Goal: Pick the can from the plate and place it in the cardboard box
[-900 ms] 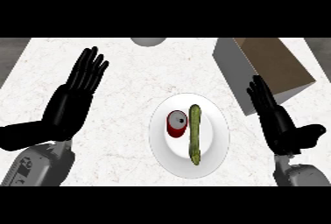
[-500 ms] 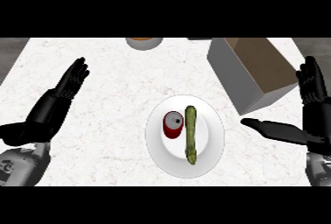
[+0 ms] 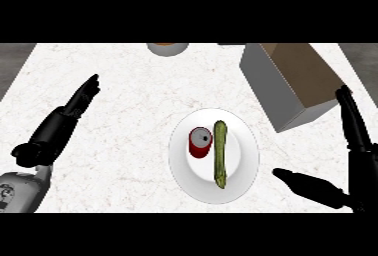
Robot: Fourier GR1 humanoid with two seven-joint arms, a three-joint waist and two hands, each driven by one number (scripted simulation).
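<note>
We see our right hand (image 3: pixel 353 165) spread wide, right of the small red can (image 3: pixel 199 142). Risk: knocking the long green stalk (image 3: pixel 220 154) touching it on the white plate (image 3: pixel 244 172).

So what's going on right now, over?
Both hands open: left hand, right hand, neither touching anything. Can on plate, beside a long green vegetable. Cardboard box open, path clear.

Counter (image 3: pixel 125 85) with plate (image 3: pixel 244 165), cardboard box (image 3: pixel 280 90)

Can (image 3: pixel 199 142) lies on plate (image 3: pixel 193 176) (hands (image 3: pixel 55 127) (image 3: pixel 353 145) spread beside it).
</note>
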